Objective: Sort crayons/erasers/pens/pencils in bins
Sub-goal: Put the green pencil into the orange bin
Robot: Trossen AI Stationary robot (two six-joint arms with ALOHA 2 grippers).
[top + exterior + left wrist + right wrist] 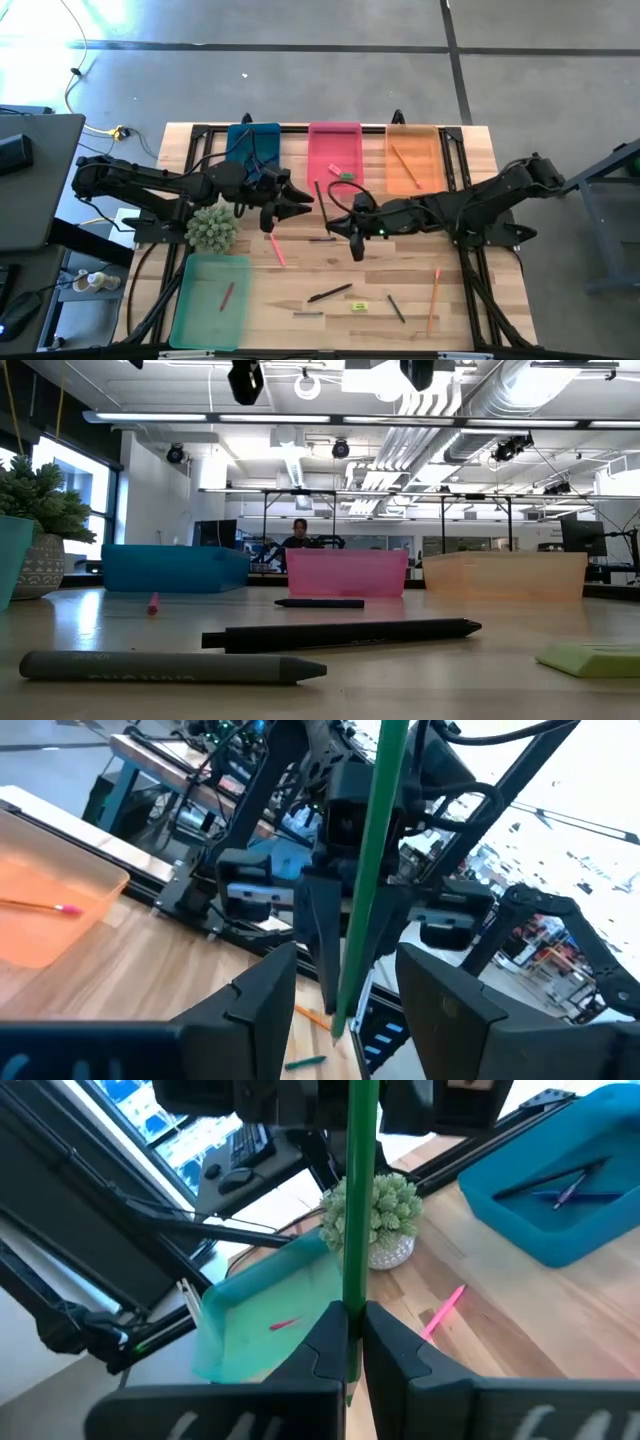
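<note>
a small potted plant (211, 228) stands on the wooden worktop (400, 285), left of centre in the high view; grey floor (300, 80) surrounds it.

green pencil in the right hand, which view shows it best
The right wrist view: the green pencil stands upright, pinched by the shut right hand. The left wrist view shows it in front of the open left hand. In the high view it is a thin dark line. The low view misses it.
</note>
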